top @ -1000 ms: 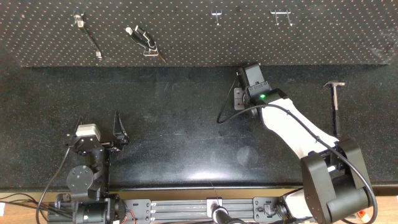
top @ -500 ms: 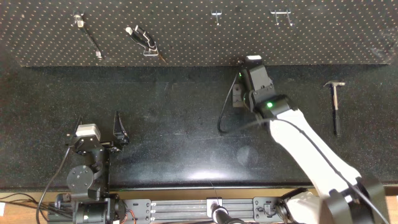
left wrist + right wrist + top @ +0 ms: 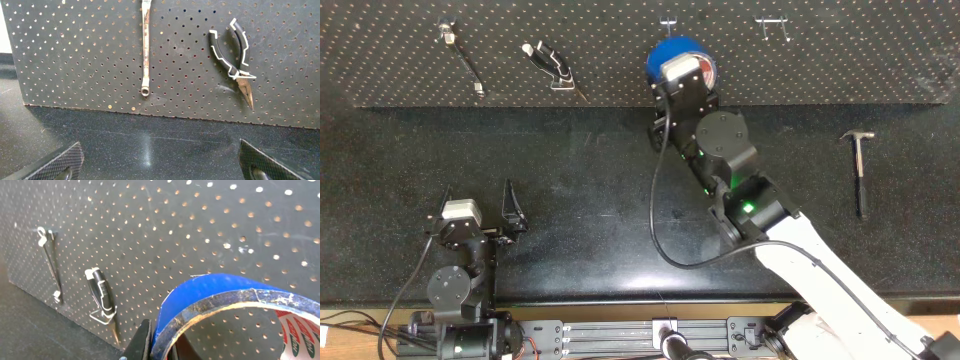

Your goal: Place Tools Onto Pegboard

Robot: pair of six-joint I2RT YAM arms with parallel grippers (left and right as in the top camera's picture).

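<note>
A black counter (image 3: 580,200) runs under a black perforated pegboard (image 3: 620,60) that stands along its 12 o'clock edge.

The roll of blue tape (image 3: 665,52) is a wide ring with a bright blue outer band. In the right wrist view the roll of blue tape (image 3: 210,297) has a scuffed greyish rim and a pale inner core with red and white print. It is raised in front of the pegboard, off the counter.

The right claw (image 3: 160,345) is clenched on the roll's wall, one finger outside the band and one inside, with the ring at its 12 o'clock. Two small metal hooks (image 3: 669,22) (image 3: 772,25) sit on the board at 12 and 2 o'clock from the roll.

A slim silver wrench (image 3: 465,62) and black-handled needle-nose pliers (image 3: 552,68) hang on the board at 9 o'clock from the roll. A small dark-handled hammer (image 3: 859,165) lies on the counter at its 4 o'clock, well apart.

The left claw (image 3: 160,165) is released, its fingers spread wide, low over the counter at 9 o'clock of the surface and facing the wrench (image 3: 145,50) and pliers (image 3: 234,55).
</note>
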